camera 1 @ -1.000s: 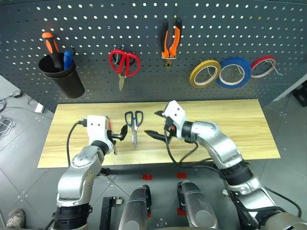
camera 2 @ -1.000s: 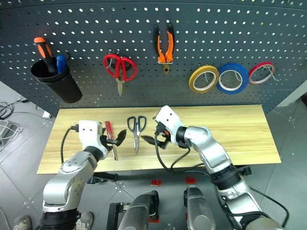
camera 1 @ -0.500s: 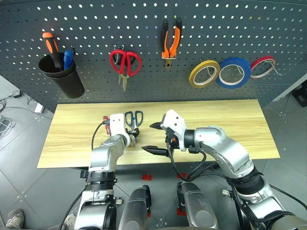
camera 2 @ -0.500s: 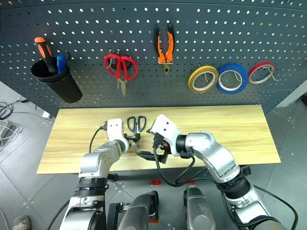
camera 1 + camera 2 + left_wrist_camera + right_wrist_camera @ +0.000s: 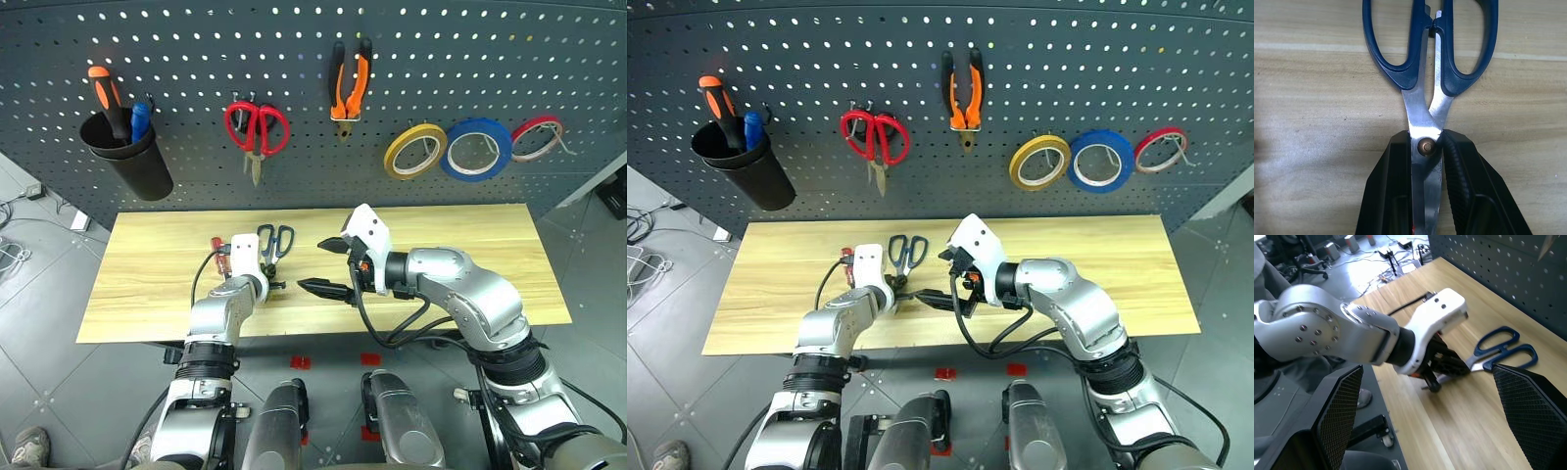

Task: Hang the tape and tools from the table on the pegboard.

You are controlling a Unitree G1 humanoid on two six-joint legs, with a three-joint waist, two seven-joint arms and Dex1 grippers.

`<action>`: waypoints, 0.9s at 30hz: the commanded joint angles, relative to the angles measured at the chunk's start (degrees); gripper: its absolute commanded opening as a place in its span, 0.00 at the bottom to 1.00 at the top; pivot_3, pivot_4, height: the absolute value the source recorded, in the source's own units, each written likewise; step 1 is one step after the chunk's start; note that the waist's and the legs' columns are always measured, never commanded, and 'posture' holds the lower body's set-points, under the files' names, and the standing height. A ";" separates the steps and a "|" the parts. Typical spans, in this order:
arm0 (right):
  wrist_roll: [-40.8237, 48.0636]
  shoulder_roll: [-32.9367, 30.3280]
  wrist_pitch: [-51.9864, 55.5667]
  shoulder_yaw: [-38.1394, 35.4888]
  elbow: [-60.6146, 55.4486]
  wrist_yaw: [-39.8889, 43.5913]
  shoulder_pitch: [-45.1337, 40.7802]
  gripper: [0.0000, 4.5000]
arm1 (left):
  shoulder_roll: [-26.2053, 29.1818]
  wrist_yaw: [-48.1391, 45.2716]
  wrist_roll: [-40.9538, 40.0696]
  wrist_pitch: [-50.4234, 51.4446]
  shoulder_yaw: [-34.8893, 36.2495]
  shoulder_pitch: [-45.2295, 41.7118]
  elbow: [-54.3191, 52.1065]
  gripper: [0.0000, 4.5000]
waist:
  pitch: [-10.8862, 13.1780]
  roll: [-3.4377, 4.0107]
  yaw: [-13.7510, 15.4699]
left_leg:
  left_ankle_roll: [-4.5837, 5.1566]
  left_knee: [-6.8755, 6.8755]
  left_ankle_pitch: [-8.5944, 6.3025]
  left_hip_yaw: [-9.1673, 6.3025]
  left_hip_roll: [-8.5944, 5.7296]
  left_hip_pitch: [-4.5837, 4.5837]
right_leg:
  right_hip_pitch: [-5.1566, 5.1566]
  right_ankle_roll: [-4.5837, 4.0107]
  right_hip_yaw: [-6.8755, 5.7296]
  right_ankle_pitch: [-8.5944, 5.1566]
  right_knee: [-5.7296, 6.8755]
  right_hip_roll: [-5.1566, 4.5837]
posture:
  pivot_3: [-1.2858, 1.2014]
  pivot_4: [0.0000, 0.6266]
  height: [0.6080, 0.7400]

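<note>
On the table (image 5: 470, 245), about midway between its near and far edges at about 9 o'clock from the centre, the left gripper (image 5: 1426, 147) has its two black fingers (image 5: 1393, 186) pressed against the blades of the blue-handled scissors (image 5: 1430, 63), pinching them at the pivot screw; the scissors lie flat on the wood with their handle loops pointing toward the pegboard (image 5: 549, 59) at 12 o'clock. Just beside the left gripper, at its 9 o'clock, a sliver of the red-handled screwdriver (image 5: 216, 245) shows on the tabletop. At 3 o'clock from the scissors the right gripper (image 5: 331, 265) hovers above the table with its fingers spread wide and nothing between them. On the pegboard hang, from 9 o'clock toward 3 o'clock, a black cup (image 5: 127, 157) holding an orange-and-black screwdriver (image 5: 103, 93), red-handled scissors (image 5: 255, 127), orange-and-black pliers (image 5: 348, 83), the yellow tape (image 5: 416, 150), a blue roll (image 5: 475, 147) and a red roll (image 5: 537, 135).
</note>
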 commanded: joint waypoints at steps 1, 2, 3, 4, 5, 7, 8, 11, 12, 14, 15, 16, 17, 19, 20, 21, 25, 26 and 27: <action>0.70 -1.54 -1.57 -1.66 -4.08 -0.47 0.98 1.00 | 1.96 -3.86 -0.60 -0.57 -0.47 5.05 -8.65 0.13 | 0.00 0.00 -0.54 | -0.05 0.00 0.03 0.01 0.00 0.00 | -0.01 0.00 0.01 0.00 -0.01 0.00 | 0.40 0.45 1.00; 0.73 -2.03 -2.19 -2.08 -4.89 -0.54 1.30 1.00 | 2.62 -5.12 -1.37 -0.44 -0.27 6.84 -12.06 0.13 | 0.00 0.00 -0.75 | -0.15 -0.01 0.08 0.04 0.00 -0.01 | -0.02 0.00 0.06 0.00 -0.03 0.00 | 0.40 0.45 1.00; 0.65 -2.57 -3.36 -2.64 -5.97 -0.68 1.84 1.00 | 3.60 -6.25 -1.84 -0.58 -0.04 9.18 -16.09 0.13 | 0.00 -0.01 -0.93 | -0.16 -0.02 0.09 0.05 0.00 -0.02 | -0.03 0.00 0.07 0.00 -0.04 -0.01 | 0.40 0.45 1.00; 0.51 -3.11 -4.53 -3.12 -7.04 -0.81 2.41 1.00 | 4.71 -7.36 -1.95 -1.17 -0.01 11.43 -19.78 0.13 | 0.00 -0.01 -1.01 | -0.17 -0.02 0.10 0.04 0.02 -0.07 | -0.08 0.00 0.07 0.00 -0.05 -0.01 | 0.40 0.45 1.00; 0.40 -3.62 -5.87 -3.53 -8.13 -0.79 3.06 1.00 | 5.99 -8.57 -1.87 -1.77 -0.27 13.56 -23.18 0.13 | 0.00 -0.01 -1.09 | -0.18 -0.03 0.10 0.04 0.03 -0.08 | -0.08 0.00 0.08 0.00 -0.05 -0.01 | 0.40 0.45 1.00; 0.52 -4.26 -10.06 -4.72 -10.90 -0.37 4.93 1.00 | 8.88 -11.12 -0.90 -4.67 -1.18 18.61 -30.40 0.13 | 0.00 0.00 -1.16 | -0.16 -0.05 0.09 0.05 0.05 -0.08 | -0.10 0.00 0.08 0.00 -0.04 0.00 | 0.40 0.45 1.00; 1.67 -3.94 -13.04 -6.35 -12.87 0.12 6.18 1.00 | 10.73 -12.21 0.31 -7.40 -1.68 22.82 -35.86 0.13 | 0.00 0.00 -1.21 | -0.12 -0.07 0.06 0.04 0.06 -0.07 | -0.09 0.00 0.07 0.00 -0.04 0.00 | 0.40 0.45 1.00; 5.27 -6.69 -15.76 -7.96 -16.61 4.84 8.45 1.00 | 12.95 -12.13 3.86 -15.11 -2.63 32.43 -47.24 0.13 | -0.02 0.03 -1.23 | 0.00 -0.12 -0.02 0.09 0.06 -0.06 | -0.05 0.00 0.15 0.00 -0.14 -0.02 | 0.40 0.45 1.00; 5.00 -7.53 -16.98 -7.97 -16.64 5.52 8.76 1.00 | 12.41 -11.10 5.11 -17.72 -2.76 34.87 -50.35 0.13 | -0.03 0.02 -1.20 | 0.02 -0.10 -0.03 0.09 0.06 -0.06 | -0.04 -0.01 0.15 0.00 -0.15 -0.05 | 0.40 0.45 1.00; 5.20 -7.98 -18.62 -8.19 -16.34 5.53 8.93 1.00 | 11.77 -8.69 8.49 -21.73 -2.84 37.62 -54.23 0.13 | -0.05 -0.01 -0.96 | 0.05 -0.07 -0.04 0.08 0.05 -0.06 | 0.01 -0.02 0.12 0.01 -0.17 -0.09 | 0.40 0.44 1.00; 6.18 -7.84 -18.71 -8.55 -16.35 5.49 8.89 1.00 | 11.81 -7.55 10.86 -23.75 -3.02 38.43 -55.63 0.13 | -0.05 -0.02 -0.79 | 0.06 -0.07 -0.04 0.07 0.05 -0.05 | 0.01 -0.09 0.09 0.05 -0.18 -0.09 | 0.40 0.44 1.00; 7.30 -7.71 -18.76 -8.82 -16.63 5.69 8.93 1.00 | 11.45 -5.82 13.38 -25.96 -2.62 39.10 -57.14 0.13 | -0.06 -0.02 -0.75 | 0.06 -0.04 -0.03 0.05 0.06 -0.06 | 0.00 -0.12 0.05 0.08 -0.15 -0.08 | 0.40 0.44 1.00; 7.91 -7.69 -19.25 -8.89 -16.74 6.03 8.99 1.00 | 10.74 -4.15 15.15 -27.67 -1.87 39.31 -58.50 0.13 | -0.07 -0.02 -0.76 | 0.07 -0.03 -0.03 0.04 0.06 -0.06 | 0.01 -0.13 0.04 0.08 -0.13 -0.08 | 0.40 0.44 1.00; 8.47 -7.83 -20.05 -9.04 -16.08 6.23 8.90 1.00 | 10.00 -2.11 17.43 -29.48 -0.63 38.12 -60.01 0.13 | -0.07 -0.02 -0.78 | 0.08 -0.02 -0.03 0.07 0.06 -0.06 | 0.01 -0.13 0.05 0.08 -0.13 -0.06 | 0.40 0.44 1.00; 8.65 -7.71 -20.50 -9.24 -15.43 6.14 8.65 1.00 | 9.41 -1.40 17.51 -29.09 0.05 36.76 -59.80 0.13 | -0.07 -0.03 -0.76 | 0.08 -0.02 -0.03 0.07 0.06 -0.06 | 0.01 -0.13 0.04 0.08 -0.13 -0.06 | 0.41 0.44 1.00; 8.89 -7.54 -20.62 -9.45 -14.81 5.86 8.33 1.00 | 9.05 -1.04 17.45 -28.61 0.53 35.33 -59.38 0.13 | -0.08 -0.03 -0.76 | 0.08 -0.03 -0.03 0.07 0.06 -0.07 | 0.01 -0.12 0.03 0.08 -0.13 -0.05 | 0.41 0.44 1.00; 8.90 -6.75 -21.65 -9.30 -12.61 5.33 6.78 1.00 | 8.48 -2.04 15.49 -26.26 1.51 27.14 -55.09 0.13 | -0.10 -0.07 -0.79 | 0.09 0.04 -0.03 0.07 0.06 -0.07 | 0.02 -0.10 0.00 0.09 -0.06 0.02 | 0.41 0.43 1.00; 8.81 -6.53 -21.82 -9.17 -12.08 5.32 6.36 1.00 | 8.64 -2.37 15.16 -26.12 1.77 24.83 -53.26 0.13 | -0.10 -0.08 -0.79 | 0.09 0.06 -0.03 0.07 0.06 -0.07 | 0.02 -0.10 -0.02 0.10 -0.04 0.03 | 0.41 0.43 1.00; 8.66 -6.33 -21.98 -9.04 -11.57 5.32 5.96 1.00 | 8.97 -2.96 14.84 -26.04 1.81 22.85 -51.48 0.13 | -0.10 -0.08 -0.79 | 0.09 0.07 -0.02 0.07 0.06 -0.07 | 0.03 -0.10 -0.02 0.10 -0.03 0.04 | 0.41 0.43 1.00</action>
